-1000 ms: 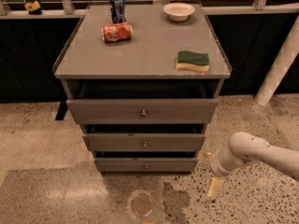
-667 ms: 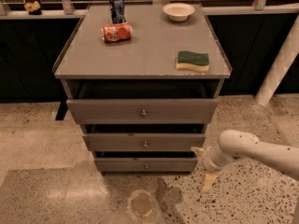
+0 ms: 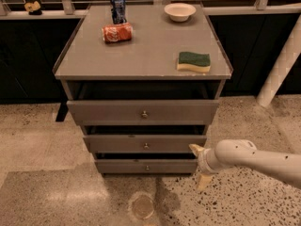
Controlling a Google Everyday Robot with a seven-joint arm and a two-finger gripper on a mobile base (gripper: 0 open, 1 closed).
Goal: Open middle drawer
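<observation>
The middle drawer (image 3: 117, 143) is the mid-sized grey front of three stacked in a grey cabinet, with a small round metal knob at its centre. It juts out a little less than the top drawer (image 3: 103, 112) and more than the bottom drawer (image 3: 122, 166). My gripper (image 3: 198, 165) is at the end of a white arm coming in from the right, low at the cabinet's right front corner. It sits level with the middle and bottom drawers, to the right of the knob. Its cream fingers (image 3: 194, 149) are spread apart and hold nothing.
The cabinet top (image 3: 141, 51) carries an upright blue can (image 3: 118, 8), a red can lying on its side (image 3: 117, 33), a white bowl (image 3: 179, 12) and a green and yellow sponge (image 3: 194, 61). A white post (image 3: 280, 69) leans at the right. A round mark (image 3: 142, 206) shows on the speckled floor.
My arm has moved left, bringing the gripper from out on the floor at the right to the cabinet's right front corner. The drawers have not moved.
</observation>
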